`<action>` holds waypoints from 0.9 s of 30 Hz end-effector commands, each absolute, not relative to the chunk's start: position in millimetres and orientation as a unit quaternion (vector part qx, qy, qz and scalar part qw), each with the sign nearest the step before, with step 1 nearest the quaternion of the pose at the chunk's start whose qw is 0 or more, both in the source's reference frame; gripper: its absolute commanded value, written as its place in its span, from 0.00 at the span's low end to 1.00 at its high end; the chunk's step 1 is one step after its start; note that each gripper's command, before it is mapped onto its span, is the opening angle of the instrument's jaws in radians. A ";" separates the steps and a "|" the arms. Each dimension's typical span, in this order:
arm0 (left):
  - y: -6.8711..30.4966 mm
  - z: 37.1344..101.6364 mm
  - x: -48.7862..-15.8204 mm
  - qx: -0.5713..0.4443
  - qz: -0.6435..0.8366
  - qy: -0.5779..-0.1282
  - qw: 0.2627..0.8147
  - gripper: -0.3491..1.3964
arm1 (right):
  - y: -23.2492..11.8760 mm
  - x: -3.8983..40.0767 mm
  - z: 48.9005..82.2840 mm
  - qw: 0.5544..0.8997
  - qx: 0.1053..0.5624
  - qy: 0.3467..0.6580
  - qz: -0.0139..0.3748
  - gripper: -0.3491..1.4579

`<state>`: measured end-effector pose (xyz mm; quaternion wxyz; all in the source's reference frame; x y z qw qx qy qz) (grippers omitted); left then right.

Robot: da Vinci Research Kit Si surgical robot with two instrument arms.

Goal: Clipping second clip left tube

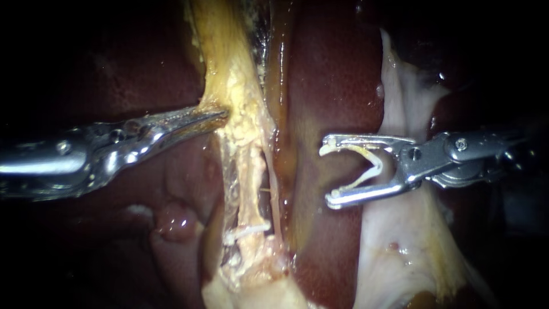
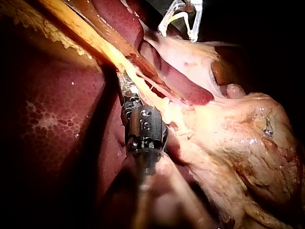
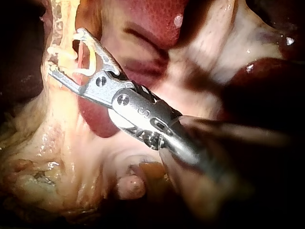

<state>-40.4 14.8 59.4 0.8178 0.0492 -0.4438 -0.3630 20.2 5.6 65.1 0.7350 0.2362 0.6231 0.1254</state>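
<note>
- Yellow tissue [image 1: 231, 86] is pinched by the narrow jaws of the left instrument [image 1: 222, 114], at 11 o'clock of the left tube [image 1: 251, 171].
- White clip [image 1: 379, 165] is held in the wide jaws of the right instrument [image 1: 329, 174], at 3 o'clock of the tube, apart.

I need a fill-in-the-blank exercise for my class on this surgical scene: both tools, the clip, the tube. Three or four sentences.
The left tool has its jaws ___ on yellow tissue.
The right tool holds a white ___ in its jaws.
The right tool hangs over the dark red ___, clear of the tube.
In the endoscope view, the tube's clip lies ___ the left tool.
Missing: shut; clip; liver; below.
</note>
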 end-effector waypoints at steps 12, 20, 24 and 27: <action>15.5 57.4 -39.0 0.045 -0.368 -0.439 0.819 0.00 | 3.0 22.3 66.7 0.732 0.268 0.613 0.129 0.50; 16.3 53.9 -37.4 0.042 -0.374 -0.447 0.812 0.00 | 0.4 26.1 69.7 0.735 0.301 0.591 0.139 0.50; 16.6 52.3 -36.7 0.039 -0.378 -0.453 0.807 0.00 | -0.6 27.9 71.5 0.740 0.314 0.578 0.142 0.50; 16.7 51.2 -36.3 0.036 -0.377 -0.458 0.804 0.00 | -1.0 28.8 72.6 0.738 0.322 0.575 0.148 0.50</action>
